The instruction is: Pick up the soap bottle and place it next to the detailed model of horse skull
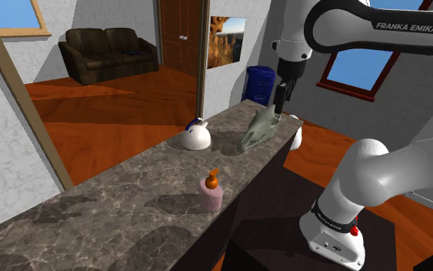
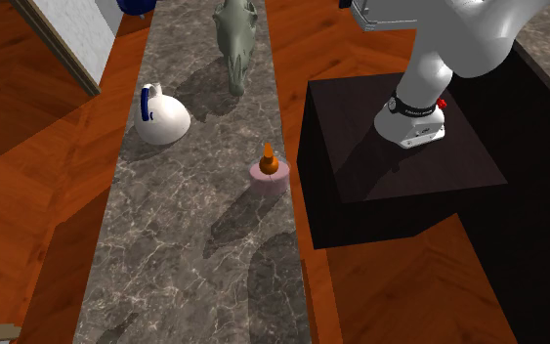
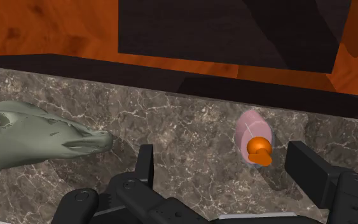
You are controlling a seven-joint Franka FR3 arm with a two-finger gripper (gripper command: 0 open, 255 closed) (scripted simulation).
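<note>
Your gripper [image 3: 222, 156] is released, fingers spread, hovering above the counter between the horse skull [image 1: 259, 128] and the soap bottle. The pink soap bottle [image 1: 211, 192] stands untouched, well apart, nearer along the marble counter [image 1: 114, 215].

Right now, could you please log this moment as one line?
fingers: open, empty | soap bottle: upright on counter | horse skull: apart from bottle
</note>
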